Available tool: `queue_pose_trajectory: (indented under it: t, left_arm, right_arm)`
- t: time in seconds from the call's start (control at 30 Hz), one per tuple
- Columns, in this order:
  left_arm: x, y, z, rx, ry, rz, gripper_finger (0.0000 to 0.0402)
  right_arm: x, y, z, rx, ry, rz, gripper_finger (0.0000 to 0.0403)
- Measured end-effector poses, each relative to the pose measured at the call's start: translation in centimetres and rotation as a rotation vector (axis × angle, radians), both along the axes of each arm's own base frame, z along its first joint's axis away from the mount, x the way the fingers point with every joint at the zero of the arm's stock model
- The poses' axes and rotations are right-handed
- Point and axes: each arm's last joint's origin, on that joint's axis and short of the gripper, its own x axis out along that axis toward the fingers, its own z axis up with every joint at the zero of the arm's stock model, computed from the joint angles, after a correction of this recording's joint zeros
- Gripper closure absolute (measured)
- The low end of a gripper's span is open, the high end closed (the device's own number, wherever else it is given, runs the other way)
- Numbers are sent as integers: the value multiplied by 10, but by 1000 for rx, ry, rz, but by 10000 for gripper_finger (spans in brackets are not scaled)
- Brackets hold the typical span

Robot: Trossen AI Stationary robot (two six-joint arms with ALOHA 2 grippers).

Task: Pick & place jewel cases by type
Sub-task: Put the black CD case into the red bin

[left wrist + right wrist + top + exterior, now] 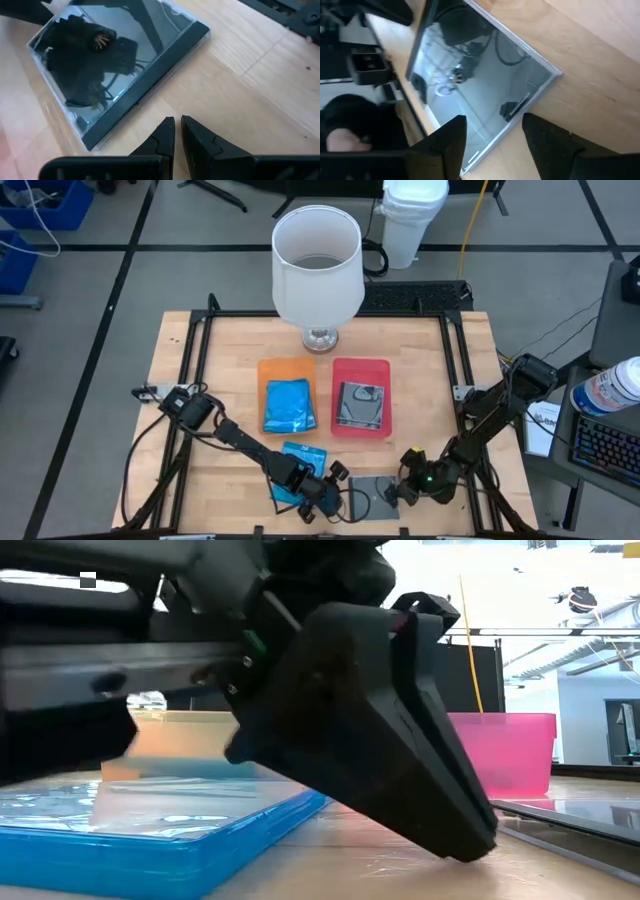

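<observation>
Down at the table's six o'clock edge, a dark grey jewel case [374, 495] lay flat on the pale wooden tabletop [230, 350], between the two grippers. The right gripper [408, 488] sat at its three o'clock side with its fingers [445, 145] spread apart, straddling the case's near edge without clamping it. The left gripper [338, 498] lay just off the case's nine o'clock side, its fingers [162, 140] pressed together on nothing, tips resting near the wood. A blue jewel case [300, 465] lay flat beneath the left arm, toward ten o'clock from the grey one, partly covered by that arm. Further toward twelve o'clock, an orange tray [268, 372] held another blue case [288, 405], and just beside it a red tray [360, 368] held a dark case [359, 404]; the two trays stood side by side near the table's middle. Beyond them, at the twelve o'clock edge, stood a white lampshade on a glass base [317, 270]. A black metal frame [200, 340] bordered the wood. Around the table the floor was grey with dark lines [120, 270]; a white bin [413, 220] stood past the far edge, blue crates [40, 215] at ten o'clock, and a keyboard [605, 445] with a water bottle [610, 385] at three o'clock.
</observation>
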Motion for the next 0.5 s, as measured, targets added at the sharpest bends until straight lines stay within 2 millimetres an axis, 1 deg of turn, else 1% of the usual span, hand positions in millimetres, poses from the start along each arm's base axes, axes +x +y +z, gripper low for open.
queue_pose_trajectory:
  t: [0.1,0.23,0.5]
  left_arm:
    - [3,0,-9,5,-6,1,360]
    - [7,4,-18,11,-5,14,360]
    - [10,5,-20,7,-30,29,360]
  right_arm:
    - [1,-4,-2,22,-49,-6,212]
    - [5,-7,-2,1,-69,2,216]
    - [10,-10,-1,-30,-100,28,219]
